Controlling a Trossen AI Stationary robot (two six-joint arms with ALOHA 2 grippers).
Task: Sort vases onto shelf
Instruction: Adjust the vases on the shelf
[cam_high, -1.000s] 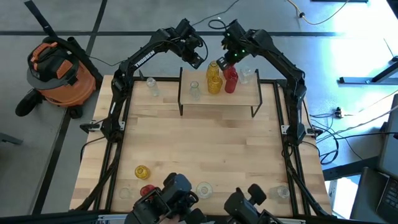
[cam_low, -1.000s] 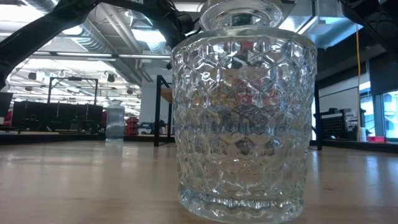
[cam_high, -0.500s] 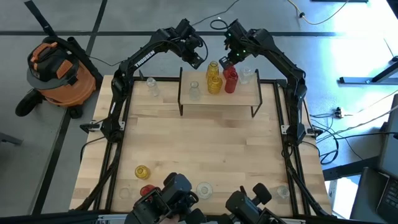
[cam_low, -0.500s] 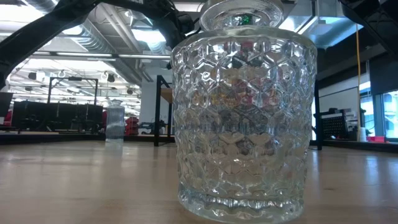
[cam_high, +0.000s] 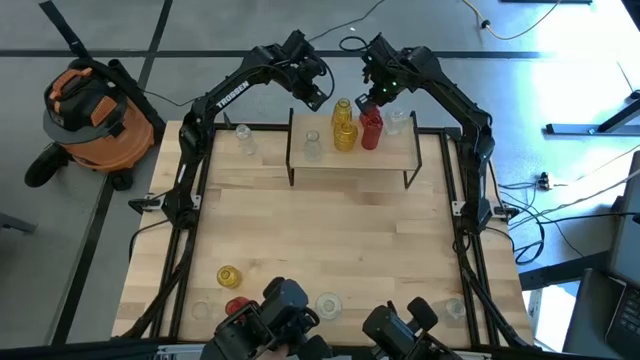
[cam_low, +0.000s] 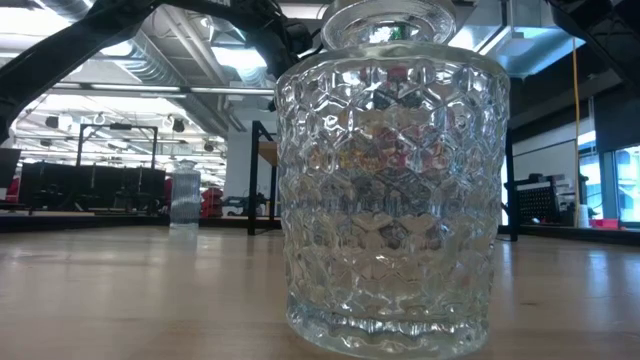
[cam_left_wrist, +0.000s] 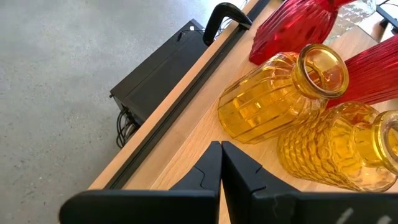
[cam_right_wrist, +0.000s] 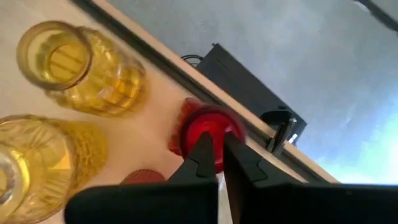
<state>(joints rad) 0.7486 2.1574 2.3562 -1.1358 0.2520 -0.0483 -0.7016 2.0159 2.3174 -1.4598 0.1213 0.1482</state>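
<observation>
The shelf (cam_high: 350, 158) stands at the table's far side. On it are a clear vase (cam_high: 313, 145), two yellow vases (cam_high: 343, 108) (cam_high: 344, 136), red vases (cam_high: 370, 127) and another clear vase (cam_high: 397, 122). My left gripper (cam_high: 311, 93) is shut and hangs by the shelf's far left corner, beside the yellow vases (cam_left_wrist: 273, 99). My right gripper (cam_high: 374, 92) is shut and hovers over the far red vase; in its wrist view its fingers stand in front of that vase's mouth (cam_right_wrist: 211, 130). More vases stand upright on the table.
A clear vase (cam_high: 243, 138) stands left of the shelf. Along the near edge stand a yellow vase (cam_high: 228, 275), a red one (cam_high: 237, 305) and clear ones (cam_high: 328, 303) (cam_high: 455, 308). A large clear vase (cam_low: 390, 190) fills the low view. The table's middle is bare wood.
My right gripper has shifted a little to the right, still over the red vases on the shelf. The vases have stayed where they were.
</observation>
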